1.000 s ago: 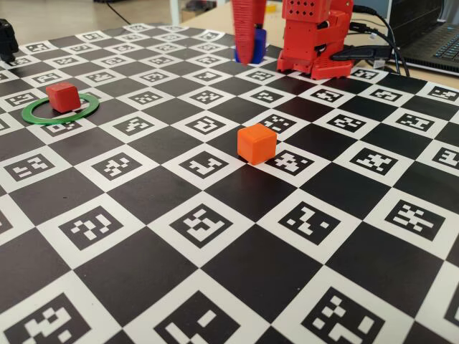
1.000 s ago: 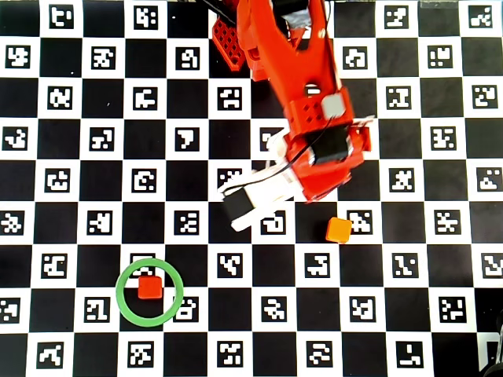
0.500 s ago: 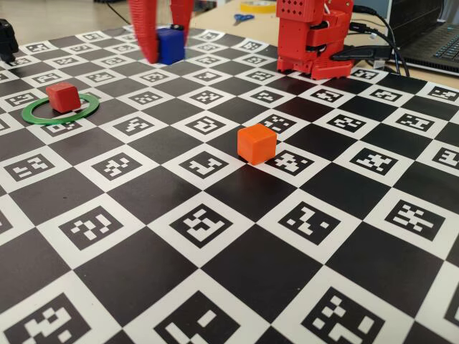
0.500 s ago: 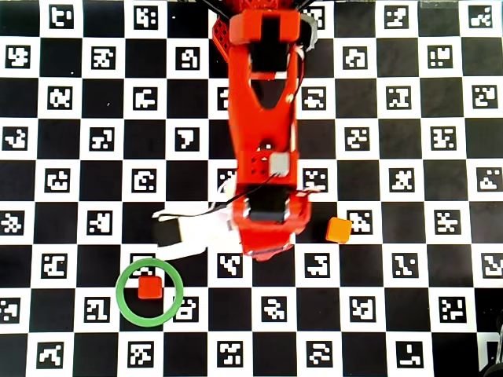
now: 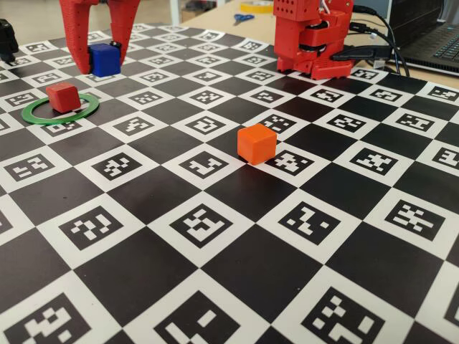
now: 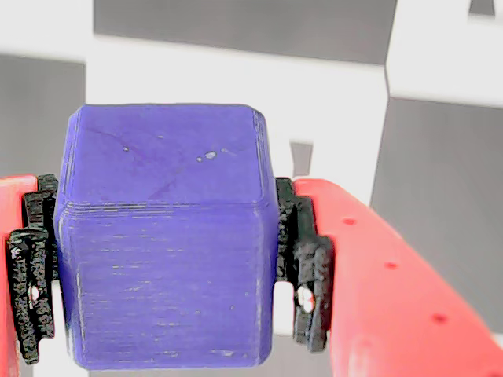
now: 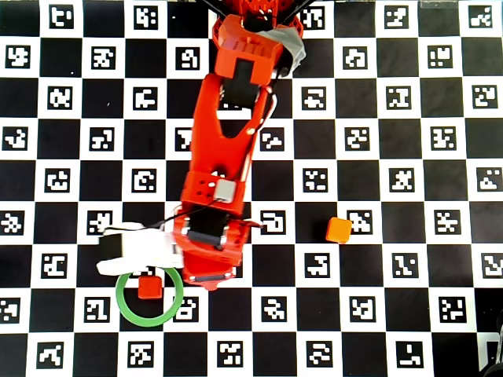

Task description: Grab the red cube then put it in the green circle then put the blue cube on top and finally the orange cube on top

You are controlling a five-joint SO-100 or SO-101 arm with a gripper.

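Note:
The blue cube (image 5: 105, 59) hangs just above the board at the back left of the fixed view, with my red gripper (image 5: 101, 63) shut on it. In the wrist view the blue cube (image 6: 165, 236) fills the space between the black pads (image 6: 305, 267). The red cube (image 5: 62, 96) sits inside the green circle (image 5: 51, 120), a little in front of and left of the held cube. In the overhead view the red cube (image 7: 148, 287) lies in the green circle (image 7: 119, 297) just below the arm's tip, and the blue cube is hidden. The orange cube (image 5: 257, 143) stands alone mid-board.
The arm's red base (image 5: 312, 39) stands at the back right, with black cables and a laptop (image 5: 430, 36) beside it. Scissors (image 5: 242, 18) lie on the table beyond the board. A black object (image 5: 7, 39) sits at the far left edge.
The arm has swung left in the fixed view, carrying the blue cube from near the base to just behind the green circle. Red and orange cubes have not moved.

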